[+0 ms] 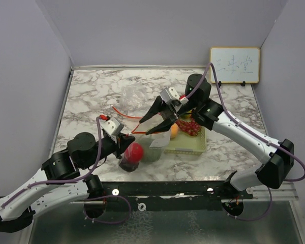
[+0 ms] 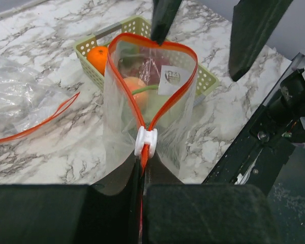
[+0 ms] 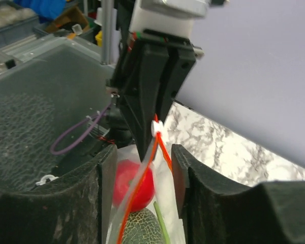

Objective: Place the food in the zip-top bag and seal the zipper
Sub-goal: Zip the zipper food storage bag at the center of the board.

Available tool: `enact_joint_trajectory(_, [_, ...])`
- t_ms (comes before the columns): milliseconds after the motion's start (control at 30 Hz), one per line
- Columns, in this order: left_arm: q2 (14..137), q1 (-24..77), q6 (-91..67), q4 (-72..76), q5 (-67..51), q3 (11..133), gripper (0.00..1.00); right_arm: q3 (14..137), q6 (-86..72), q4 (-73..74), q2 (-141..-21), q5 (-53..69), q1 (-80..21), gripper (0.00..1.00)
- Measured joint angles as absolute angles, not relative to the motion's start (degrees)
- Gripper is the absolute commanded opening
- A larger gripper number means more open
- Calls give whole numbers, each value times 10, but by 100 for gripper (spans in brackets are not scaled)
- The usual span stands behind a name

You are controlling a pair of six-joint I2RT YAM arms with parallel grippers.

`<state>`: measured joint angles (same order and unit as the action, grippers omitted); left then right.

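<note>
The zip-top bag (image 1: pixel 153 145) stands near the table's front, its orange zipper rim (image 2: pixel 126 71) open in a loop. A red fruit (image 1: pixel 134 151) and the netted melon (image 3: pixel 142 229) are inside it; the red fruit (image 3: pixel 134 185) also shows in the right wrist view. My left gripper (image 1: pixel 126 141) is shut on the bag's zipper end just behind the white slider (image 2: pixel 145 142). My right gripper (image 1: pixel 145 127) is open, its fingers (image 3: pixel 185 175) straddling the bag's rim without closing on it. An orange fruit (image 1: pixel 174 131) and a dark red fruit cluster (image 1: pixel 189 126) lie in the tray.
The pale green tray (image 1: pixel 193 148) sits right of the bag, touching it. A second, empty clear bag (image 1: pixel 134 96) with an orange zipper strip (image 2: pixel 38 124) lies behind on the marble table (image 1: pixel 91 91). A whiteboard (image 1: pixel 234 65) leans at the back right.
</note>
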<state>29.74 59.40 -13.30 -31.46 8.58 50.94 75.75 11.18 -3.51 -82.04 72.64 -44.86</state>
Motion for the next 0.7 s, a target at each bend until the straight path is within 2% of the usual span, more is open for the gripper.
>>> enact_joint_trajectory(267, [311, 594, -139, -333, 90, 510, 0, 757, 36, -106, -837, 774, -468, 39])
enact_joint_trajectory(700, [307, 594, -144, -339, 92, 504, 0, 761, -31, -147, -903, 753, -491, 34])
